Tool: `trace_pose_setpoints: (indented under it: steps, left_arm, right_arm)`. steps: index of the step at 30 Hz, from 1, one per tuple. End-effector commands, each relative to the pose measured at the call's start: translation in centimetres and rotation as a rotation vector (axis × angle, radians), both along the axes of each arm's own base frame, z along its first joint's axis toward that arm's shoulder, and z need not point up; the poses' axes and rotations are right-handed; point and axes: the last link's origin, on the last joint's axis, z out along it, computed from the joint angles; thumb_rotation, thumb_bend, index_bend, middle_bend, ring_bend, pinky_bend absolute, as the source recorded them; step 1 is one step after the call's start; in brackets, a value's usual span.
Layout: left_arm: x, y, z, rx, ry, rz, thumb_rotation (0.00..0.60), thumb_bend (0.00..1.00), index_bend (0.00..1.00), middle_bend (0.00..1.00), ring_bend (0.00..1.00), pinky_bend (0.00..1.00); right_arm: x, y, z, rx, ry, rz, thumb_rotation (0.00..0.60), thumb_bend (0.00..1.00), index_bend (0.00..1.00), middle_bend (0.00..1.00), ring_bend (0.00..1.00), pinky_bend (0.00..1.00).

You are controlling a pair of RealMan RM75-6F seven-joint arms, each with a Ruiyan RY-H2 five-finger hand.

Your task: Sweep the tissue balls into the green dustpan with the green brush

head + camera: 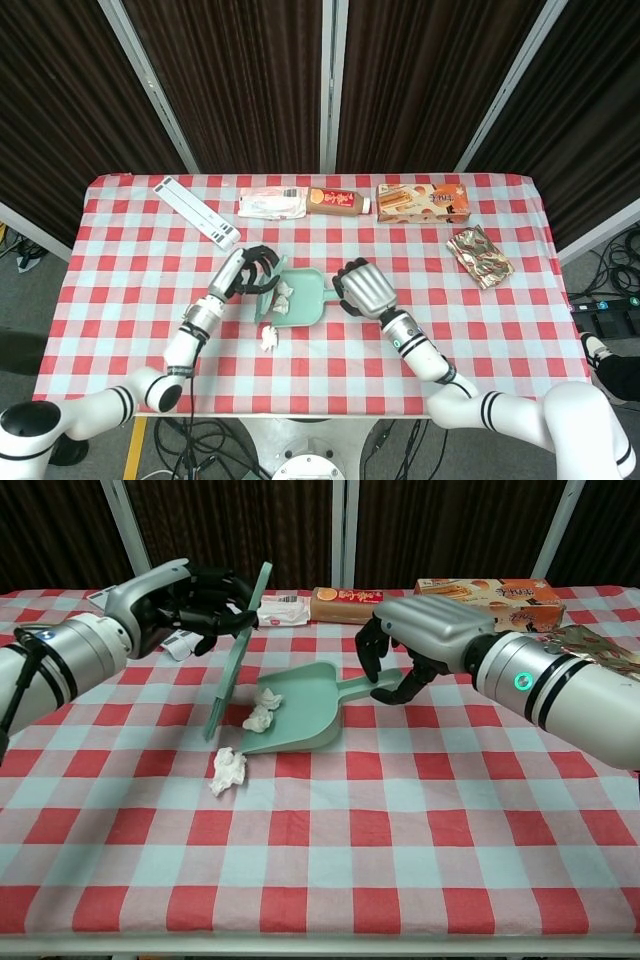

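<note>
Tissue balls (262, 708): two sit in the dustpan (310, 715) steadied by the right hand (415, 645); one (227, 769) lies below the left hand (185, 602) gripping the brush (236, 650) (sweep low, pan-ward).

No legible text anywhere. Orange box (423, 201) at the back of the worktop has printing on its side, too small to read. Same for the bottle (338, 201) label, the white packet (271, 204) and the white strip (196, 211): marks visible, nothing resolves in either view.
</note>
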Motion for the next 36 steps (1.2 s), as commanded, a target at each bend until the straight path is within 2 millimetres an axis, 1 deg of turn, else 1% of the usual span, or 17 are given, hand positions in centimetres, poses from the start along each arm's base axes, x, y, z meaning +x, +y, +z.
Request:
trace_pose_setpoints:
  steps: [1, 5, 8, 13, 17, 20, 24, 27, 32, 36]
  left_arm:
    - [-0.9, -0.8, 1.3, 0.043, 0.02, 0.001, 0.6, 0.38, 0.52, 0.52, 0.53, 0.8]
    - [-1.1, -2.3, 1.9, 0.054, 0.033, -0.004, 0.6, 0.38, 0.52, 0.52, 0.53, 0.8]
    - [-1.1, -3.6, 1.9, 0.058, 0.054, -0.01, 0.6, 0.38, 0.52, 0.52, 0.53, 0.8]
    - [-0.6, -5.5, 1.1, 0.047, 0.054, -0.007, 0.6, 0.38, 0.52, 0.52, 0.52, 0.8]
    - [0.0, -6.5, 0.4, 0.05, 0.029, 0.01, 0.6, 0.38, 0.52, 0.52, 0.52, 0.8]
    - [0.5, -6.7, -0.4, 0.08, 0.026, 0.018, 0.6, 0.38, 0.52, 0.52, 0.52, 0.8]
    - [0.9, -6.4, -1.7, 0.118, 0.019, 0.047, 0.6, 0.38, 0.51, 0.52, 0.52, 0.8]
    - [0.8, -6.2, -2.8, 0.131, 0.033, 0.068, 0.6, 0.38, 0.51, 0.52, 0.52, 0.8]
    - [0.7, -6.4, -4.0, 0.132, 0.044, 0.096, 0.6, 0.38, 0.51, 0.52, 0.51, 0.8]
    - [1.8, -6.8, -4.6, 0.127, 0.0, 0.101, 0.6, 0.38, 0.51, 0.52, 0.51, 0.8]
  right_arm:
    - [-1.0, 0.0, 0.9, 0.003, -0.013, 0.021, 0.6, 0.43, 0.61, 0.63, 0.35, 0.3]
    - [-2.1, 0.4, 1.9, 0.02, -0.021, 0.049, 0.6, 0.43, 0.62, 0.63, 0.35, 0.3]
    - [-3.0, 1.0, 2.4, 0.036, -0.015, 0.067, 0.6, 0.43, 0.62, 0.63, 0.35, 0.29]
    - [-4.2, 1.8, 2.8, 0.073, -0.007, 0.08, 0.6, 0.43, 0.62, 0.63, 0.35, 0.29]
    - [-4.4, 2.3, 3.0, 0.083, -0.007, 0.101, 0.6, 0.43, 0.62, 0.63, 0.35, 0.28]
    - [-4.2, 2.4, 2.9, 0.077, -0.012, 0.115, 0.6, 0.43, 0.62, 0.63, 0.35, 0.28]
    - [-3.7, 2.5, 2.5, 0.065, -0.017, 0.121, 0.6, 0.43, 0.62, 0.63, 0.35, 0.28]
    - [-3.4, 2.6, 2.1, 0.058, -0.024, 0.123, 0.6, 0.43, 0.62, 0.64, 0.35, 0.28]
    - [-3.1, 2.8, 1.8, 0.052, -0.038, 0.118, 0.6, 0.44, 0.63, 0.64, 0.35, 0.28]
    - [-3.1, 2.9, 1.6, 0.05, -0.04, 0.114, 0.6, 0.44, 0.63, 0.64, 0.36, 0.28]
